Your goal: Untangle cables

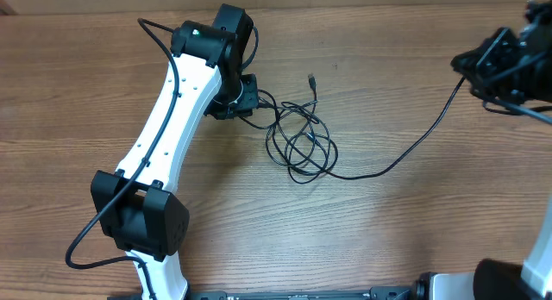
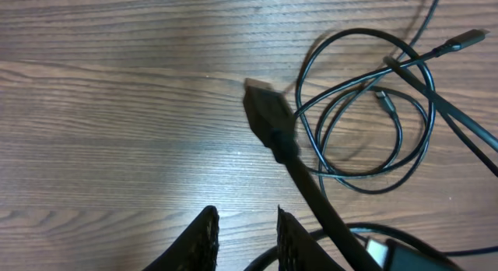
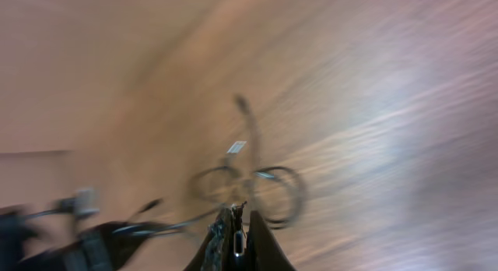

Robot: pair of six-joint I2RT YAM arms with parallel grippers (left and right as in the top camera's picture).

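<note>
The cables (image 1: 302, 143) lie as a tangle of thin black loops at mid-table. My left gripper (image 1: 241, 106) sits at the tangle's left edge. In the left wrist view its fingers (image 2: 204, 238) stand a little apart over bare wood, so the left gripper (image 2: 247, 212) is open, and one strand crosses low between them. A thick black plug (image 2: 268, 115) lies just ahead, with the loops (image 2: 366, 115) to its right. One strand (image 1: 414, 149) runs from the tangle up to my right gripper (image 1: 467, 69). The blurred right wrist view shows that gripper (image 3: 237, 215) shut on the thin black strand (image 3: 236, 241).
A loose plug end (image 1: 311, 78) points toward the table's far side. The white left arm (image 1: 168, 136) stretches diagonally across the left half of the wooden table (image 1: 414, 240). The right arm's base (image 1: 517, 278) is at the lower right corner.
</note>
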